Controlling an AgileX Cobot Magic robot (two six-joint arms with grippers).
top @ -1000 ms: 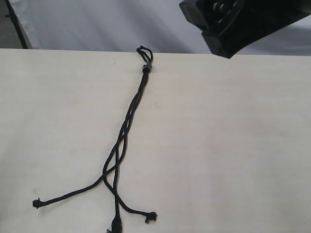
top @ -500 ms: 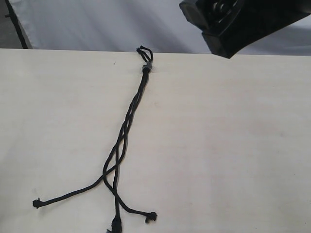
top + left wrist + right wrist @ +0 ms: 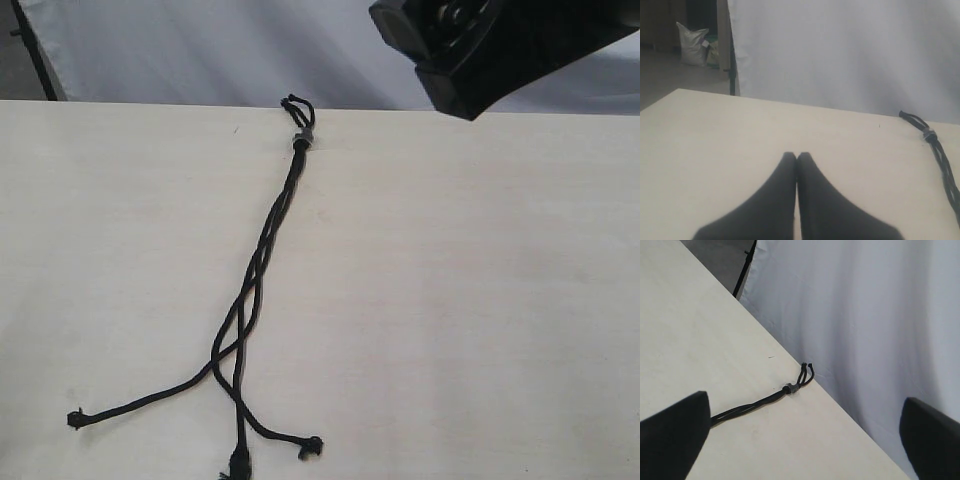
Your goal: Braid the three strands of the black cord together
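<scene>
Risk first: you are holding both end effectors clear of the black cord [image 3: 262, 262], and nothing is pinning its banded end. The grey band [image 3: 303, 139] is lying right at the far edge of the tabletop [image 3: 480, 300], in the upper middle of the exterior view, with its short loops [image 3: 296, 103] reaching to or just past that edge. If you are going to pull a strand toward the lower frame without anchoring that end, I judge the whole cord is likely to slide and the loose crossings to slacken. A push the other way could tip the band off the edge.

Left end effector [image 3: 797, 157] is showing its jaws pressed together with nothing between them, above bare tabletop, with the cord off to one side. Right end effector [image 3: 802, 435] is standing wide open and empty high above the table, well away from the banded end. Its dark housing [image 3: 500, 50] is filling the upper right of the exterior view.

The three strands [image 3: 240, 340] are running close and loosely twisted from the band down the middle of the frame, then fanning apart toward the lower left. The left tip [image 3: 75, 418] is lying far out, the right tip [image 3: 312, 445] is at lower centre, and the middle tip [image 3: 238, 463] is meeting the bottom edge, partly cut off. Each visible tip is ending in a small knot. Thin, limp and black, they are offering little to grip, and a closing pinch may catch two strands where they are crossing.
</scene>
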